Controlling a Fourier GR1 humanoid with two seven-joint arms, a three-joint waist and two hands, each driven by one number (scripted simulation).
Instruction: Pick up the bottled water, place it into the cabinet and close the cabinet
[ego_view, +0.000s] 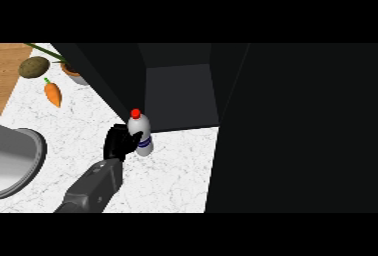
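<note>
So the left hand (120, 141) has its fingers curled round the bottled water (140, 133), holding it from the side, with the bottle sitting on the hand's right and poking up past it. The bottle's long axis runs pretty much upright, red cap on top and tilted just a touch toward the hand, blue band low down near the fingers. It looks like it's hanging just over the marble counter (170, 170), right at the front lip of the open cabinet (181, 95). That's the bit that matters: the cabinet's dark inside lies up and slightly right of the hand, just beyond the bottle's cap, so my guess is the next push is forward and a little rightward, keeping the bottle upright. The door edge is just above the hand, so I'd watch that side. The right hand isn't in view at all, so the left one's clearly the nearer.
</note>
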